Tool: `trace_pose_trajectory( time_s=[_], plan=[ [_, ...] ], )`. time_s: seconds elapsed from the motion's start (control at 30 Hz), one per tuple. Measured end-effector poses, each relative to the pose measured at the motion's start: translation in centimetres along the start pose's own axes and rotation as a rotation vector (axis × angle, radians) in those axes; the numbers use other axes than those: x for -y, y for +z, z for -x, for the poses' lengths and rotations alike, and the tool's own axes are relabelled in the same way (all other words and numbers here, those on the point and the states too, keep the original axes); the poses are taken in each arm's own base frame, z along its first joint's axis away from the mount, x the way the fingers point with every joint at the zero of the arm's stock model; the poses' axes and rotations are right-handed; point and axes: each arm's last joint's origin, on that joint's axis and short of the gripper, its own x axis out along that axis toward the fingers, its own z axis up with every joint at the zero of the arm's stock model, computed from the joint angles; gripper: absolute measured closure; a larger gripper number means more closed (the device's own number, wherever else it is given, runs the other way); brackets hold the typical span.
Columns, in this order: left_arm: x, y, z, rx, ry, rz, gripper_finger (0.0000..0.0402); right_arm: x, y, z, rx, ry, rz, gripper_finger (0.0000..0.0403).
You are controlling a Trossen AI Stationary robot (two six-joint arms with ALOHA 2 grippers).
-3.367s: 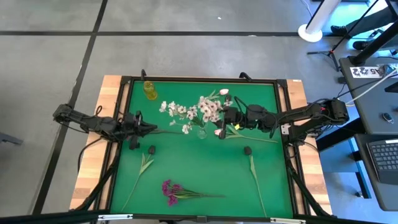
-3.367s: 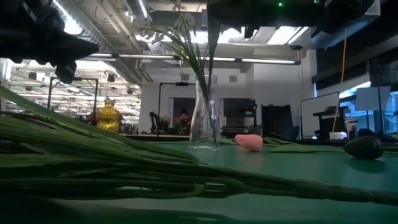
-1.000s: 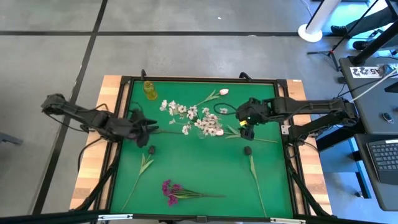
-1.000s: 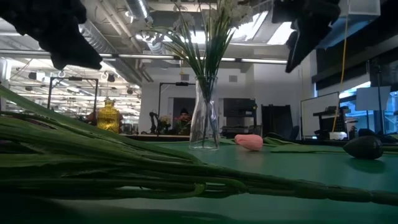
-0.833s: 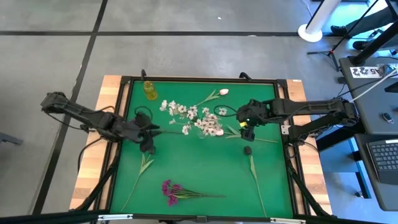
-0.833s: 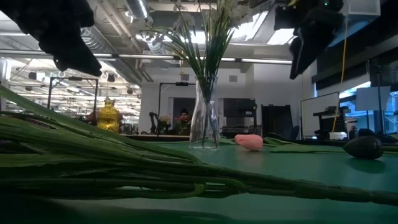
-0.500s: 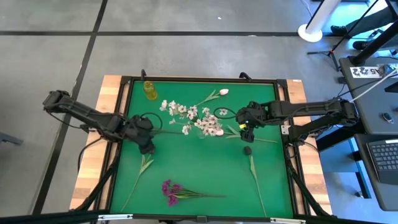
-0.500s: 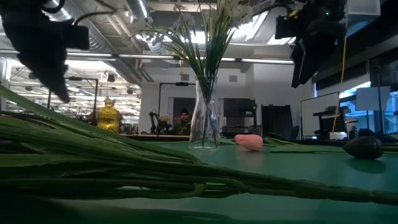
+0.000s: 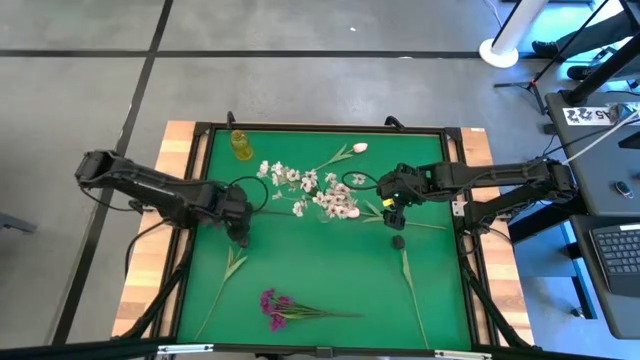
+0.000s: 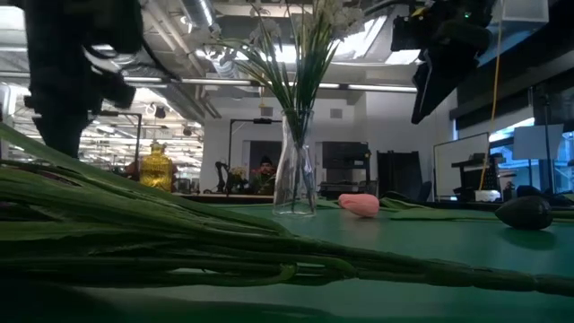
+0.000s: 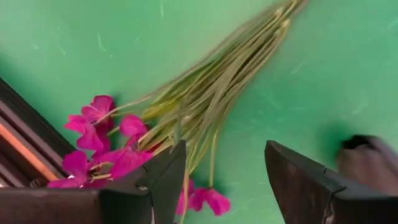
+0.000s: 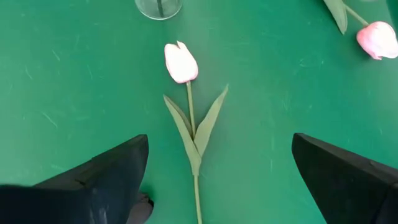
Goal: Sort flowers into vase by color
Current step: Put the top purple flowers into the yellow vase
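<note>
Magenta flowers (image 11: 99, 143) — cut off by the open, empty left claw (image 11: 227, 177) — right claw (image 12: 217, 180) likewise.

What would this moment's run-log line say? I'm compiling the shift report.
left gripper: open, above magenta flowers | right gripper: open, over pink tulip | vase: holds white sprays

Both arms reach inward, the left tool (image 9: 240, 226) and right tool (image 9: 393, 212) gaping, holding nothing.
</note>
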Motion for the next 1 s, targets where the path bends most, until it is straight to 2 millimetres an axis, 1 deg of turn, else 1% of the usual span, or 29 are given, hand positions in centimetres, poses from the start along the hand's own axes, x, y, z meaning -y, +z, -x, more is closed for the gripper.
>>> trace_pose_trajectory(
  time_s=[0.23, 0.37, 0.5, 0.63, 0.73, 0.83, 1.0],
  plan=[
    [-0.4, 1.4, -1.7, -0.097, 0.065, -0.066, 0.0188, 0.0, 0.2, 0.0, 0.024, 0.005, -0.001, 0.0011],
    [-0.4, 1.9, -1.9, -0.134, 0.07, -0.061, 0.0188, -0.1, 0.2, 0.0, 0.025, 0.006, 0.0, 0.0011],
    [0.1, 2.7, -0.4, -0.143, 0.028, -0.066, 0.0188, -0.1, 0.3, 0.0, 0.028, 0.007, 0.0, 0.0011],
    [0.8, 3.4, 2.0, -0.092, 0.033, -0.147, 0.0188, -0.1, 0.5, 0.0, 0.047, 0.011, -0.003, 0.0011],
    [0.9, 3.8, 3.3, -0.054, 0.065, -0.2, 0.0188, -0.1, 0.5, 0.0, 0.047, 0.011, -0.003, 0.0011],
    [0.8, 4.0, 3.7, -0.04, 0.073, -0.252, 0.0188, -0.1, 0.5, 0.0, 0.047, 0.011, -0.003, 0.0011],
    [0.9, 4.1, 3.4, -0.058, 0.074, -0.367, 0.0188, -0.1, 0.5, 0.0, 0.046, 0.02, -0.003, 0.0011]
  ],
)
